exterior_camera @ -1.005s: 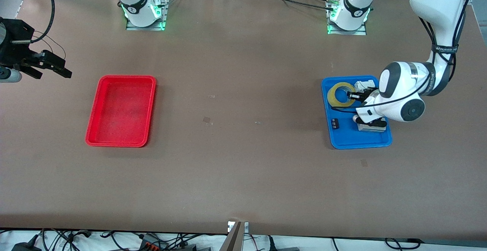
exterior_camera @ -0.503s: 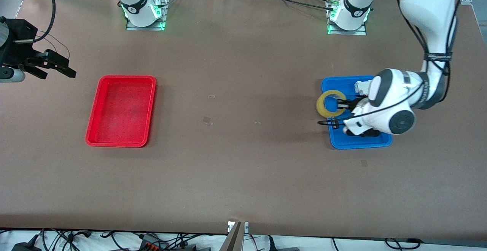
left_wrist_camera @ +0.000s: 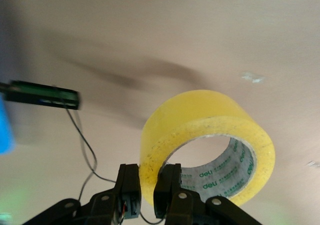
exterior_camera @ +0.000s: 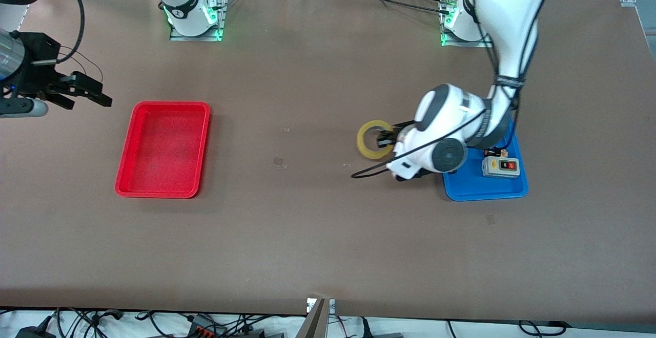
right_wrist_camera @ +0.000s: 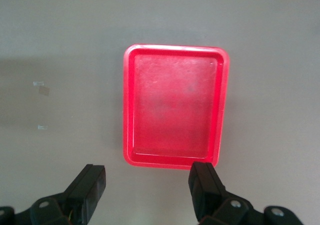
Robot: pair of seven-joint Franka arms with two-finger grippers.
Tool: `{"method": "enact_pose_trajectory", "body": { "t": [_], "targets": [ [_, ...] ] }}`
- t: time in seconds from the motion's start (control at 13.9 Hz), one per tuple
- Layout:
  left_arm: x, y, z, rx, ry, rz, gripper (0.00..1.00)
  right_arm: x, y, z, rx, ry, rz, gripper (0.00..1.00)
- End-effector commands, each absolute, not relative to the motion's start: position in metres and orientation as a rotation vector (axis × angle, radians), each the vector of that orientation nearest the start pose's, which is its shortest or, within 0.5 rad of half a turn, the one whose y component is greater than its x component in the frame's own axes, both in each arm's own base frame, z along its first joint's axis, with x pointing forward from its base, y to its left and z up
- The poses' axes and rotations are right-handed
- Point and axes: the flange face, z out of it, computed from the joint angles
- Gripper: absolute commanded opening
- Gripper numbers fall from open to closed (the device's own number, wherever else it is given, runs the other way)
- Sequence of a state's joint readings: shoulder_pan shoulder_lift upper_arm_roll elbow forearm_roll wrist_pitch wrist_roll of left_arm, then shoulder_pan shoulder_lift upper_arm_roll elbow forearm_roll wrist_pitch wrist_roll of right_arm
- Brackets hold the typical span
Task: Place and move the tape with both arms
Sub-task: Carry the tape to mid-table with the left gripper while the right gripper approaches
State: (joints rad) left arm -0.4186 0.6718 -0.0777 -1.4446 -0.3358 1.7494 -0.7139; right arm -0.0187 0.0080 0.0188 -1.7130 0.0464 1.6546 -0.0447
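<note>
Matt brown board, glossy plastics

We are seeing the table (exterior_camera: 307,235) showing a matt, paper-like brown surface; the tape (left_wrist_camera: 210,140) is looking like smooth, translucent yellow film on a printed white core. The red tray (exterior_camera: 163,149) and blue tray (exterior_camera: 484,189) are looking like moulded plastic with a slight sheen. The arms' white shells are gleaming glossy, while the left gripper (left_wrist_camera: 146,195) is showing matt black plastic.

- The tape (exterior_camera: 374,140) is a ring of translucent yellow packing tape with a wide hollow centre and green print on its white inner core (left_wrist_camera: 220,172).
- It hangs in the air over the bare brown desk (exterior_camera: 318,215), its wall pinched between the left hand's (left_wrist_camera: 147,191) fingers.
- From the blue tray (exterior_camera: 482,188) it sits at about nine o'clock.
</note>
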Motion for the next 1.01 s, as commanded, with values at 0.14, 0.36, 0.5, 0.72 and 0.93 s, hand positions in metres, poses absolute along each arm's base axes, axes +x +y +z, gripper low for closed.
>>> {"method": "enact_pose_trajectory", "body": {
  "t": [0.14,0.36,0.5,0.72,0.93],
  "targets": [
    [0.581,-0.454,0.263,-3.153,-0.877,0.62,0.01,0.568,0.073,0.535,-3.059,-0.228,0.167,1.0],
    [0.561,-0.498,0.246,-3.177,-1.023,0.507,0.21,0.572,0.122,0.513,-3.047,-0.33,0.179,1.0],
    [0.56,-0.499,0.24,-3.177,-0.997,0.494,0.77,0.577,0.14,0.501,-3.013,-0.347,0.174,1.0],
    [0.566,-0.491,0.255,-3.175,-0.997,0.456,1.0,0.579,0.149,0.491,-3.007,-0.363,0.182,1.0],
    [0.594,-0.451,0.315,-3.166,-1.05,0.389,1.0,0.581,0.15,0.481,-3.007,-0.362,0.206,1.0]
  ]
}}
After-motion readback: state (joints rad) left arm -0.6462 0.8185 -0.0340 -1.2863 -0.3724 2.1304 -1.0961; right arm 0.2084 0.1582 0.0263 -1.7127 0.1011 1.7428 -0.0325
